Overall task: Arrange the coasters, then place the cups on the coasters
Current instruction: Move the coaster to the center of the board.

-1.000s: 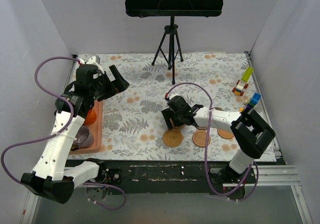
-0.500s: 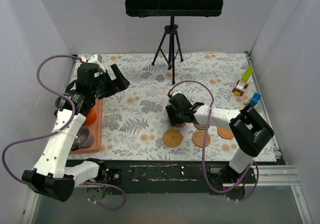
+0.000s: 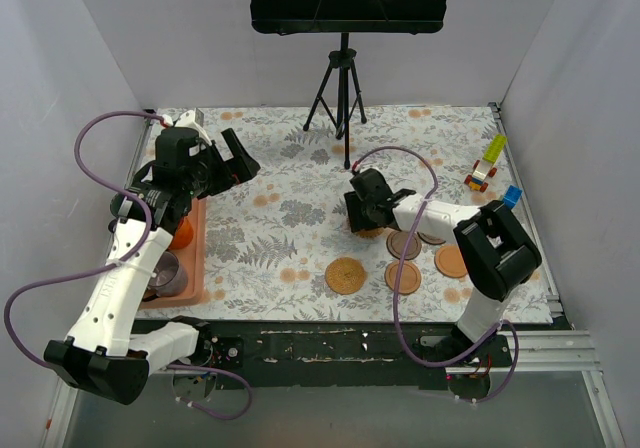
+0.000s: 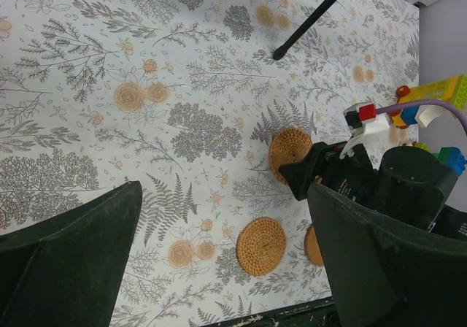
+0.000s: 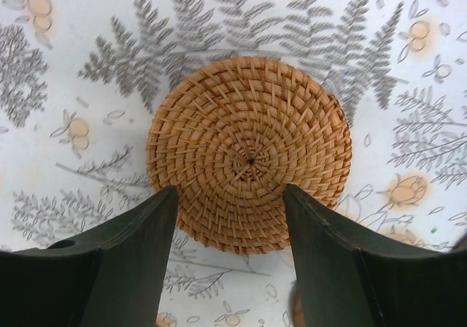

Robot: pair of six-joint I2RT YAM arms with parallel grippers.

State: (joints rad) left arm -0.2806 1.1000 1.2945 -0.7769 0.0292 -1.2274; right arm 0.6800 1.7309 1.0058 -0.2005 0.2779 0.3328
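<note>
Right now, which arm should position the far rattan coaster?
Right. The right gripper hangs directly over that rattan coaster, jaws apart; the left gripper is open, far off by the pink tray.

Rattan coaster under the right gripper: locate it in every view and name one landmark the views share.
Top external: coaster right of centre, mostly hidden under the right gripper.
Left wrist: right of centre, just above that gripper.
Right wrist: fills the centre, framed by the fingers.
Shared landmark: the right gripper, seen in all three.
</note>
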